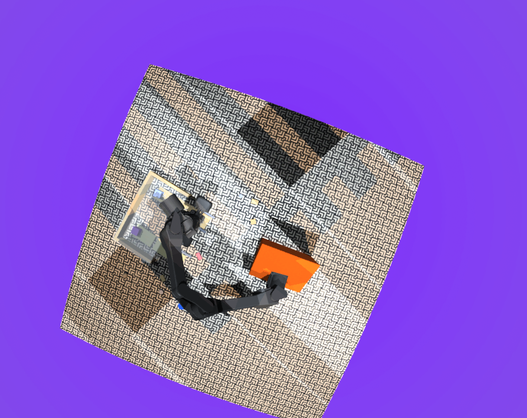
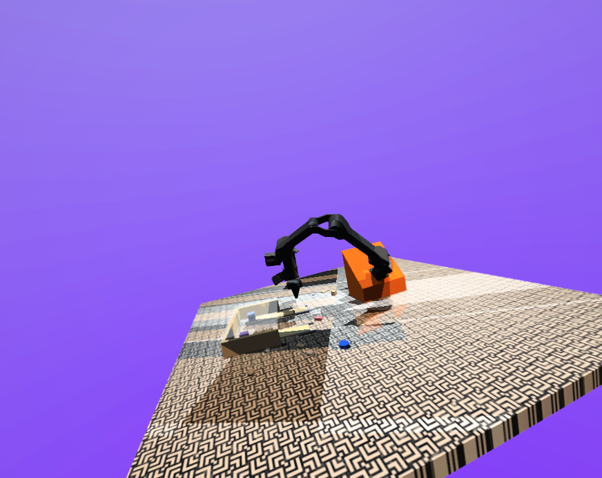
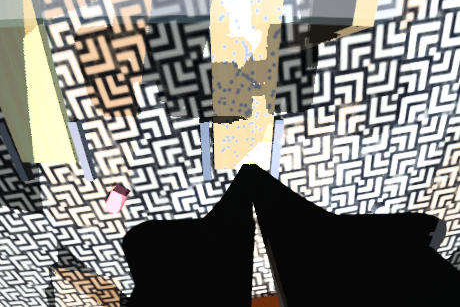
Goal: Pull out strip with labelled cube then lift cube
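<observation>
My gripper [image 2: 295, 294] [image 3: 248, 170] is shut and empty. It points down above the table, its tips overlapping the outer end of the speckled tan strip [image 3: 240, 91] [image 2: 275, 315] in the wrist view. A yellow-green strip [image 3: 50, 111] [image 2: 297, 329] lies to its left there. Both strips stick out of the open side of a wooden frame [image 2: 252, 345]. A light blue cube [image 1: 157, 194] [image 2: 250, 316] is at the tan strip's inner end, a purple cube [image 1: 136, 230] [image 2: 244, 333] at the other's. The arm hides parts of both strips in the top view; I cannot read a label.
A translucent cover lies over the frame. Thin rails [image 3: 206, 151] flank the strips' outer ends. A pink block [image 3: 116, 199] [image 1: 199, 256] lies near the yellow-green strip. A blue disc [image 2: 344, 343], small yellow blocks [image 1: 254, 201] and a large orange block [image 1: 284, 261] [image 2: 360, 278] are also on the table.
</observation>
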### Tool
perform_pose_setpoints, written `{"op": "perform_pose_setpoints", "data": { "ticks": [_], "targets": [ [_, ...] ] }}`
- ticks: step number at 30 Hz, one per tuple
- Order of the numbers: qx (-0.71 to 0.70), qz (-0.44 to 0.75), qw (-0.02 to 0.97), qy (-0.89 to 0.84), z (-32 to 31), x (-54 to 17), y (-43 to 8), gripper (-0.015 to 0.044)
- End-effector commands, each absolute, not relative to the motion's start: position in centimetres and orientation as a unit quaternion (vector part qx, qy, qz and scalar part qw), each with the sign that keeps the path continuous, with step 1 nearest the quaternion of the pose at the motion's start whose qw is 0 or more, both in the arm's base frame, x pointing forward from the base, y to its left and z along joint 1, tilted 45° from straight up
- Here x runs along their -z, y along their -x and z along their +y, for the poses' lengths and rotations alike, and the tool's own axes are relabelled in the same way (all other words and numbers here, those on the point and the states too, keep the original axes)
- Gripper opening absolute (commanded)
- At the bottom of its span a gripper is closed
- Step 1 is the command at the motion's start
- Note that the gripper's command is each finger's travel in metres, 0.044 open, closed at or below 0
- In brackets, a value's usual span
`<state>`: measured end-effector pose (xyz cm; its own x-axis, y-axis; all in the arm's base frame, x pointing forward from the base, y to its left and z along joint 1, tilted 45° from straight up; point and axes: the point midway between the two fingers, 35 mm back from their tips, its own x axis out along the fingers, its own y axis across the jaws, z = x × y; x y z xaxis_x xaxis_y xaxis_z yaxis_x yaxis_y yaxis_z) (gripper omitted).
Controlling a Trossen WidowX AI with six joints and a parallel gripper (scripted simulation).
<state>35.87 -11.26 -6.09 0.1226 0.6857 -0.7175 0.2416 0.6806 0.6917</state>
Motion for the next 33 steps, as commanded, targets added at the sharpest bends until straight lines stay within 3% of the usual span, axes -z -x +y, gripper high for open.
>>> {"op": "perform_pose_setpoints", "data": {
  "ticks": [1,33],
  "targets": [
    [-0.169,0.644,0.648,-0.370,-10.5,7.0,-35.7,0.0000],
    [-0.171,0.643,0.648,-0.370,-7.5,10.0,-36.2,0.0000]
  ]
}}
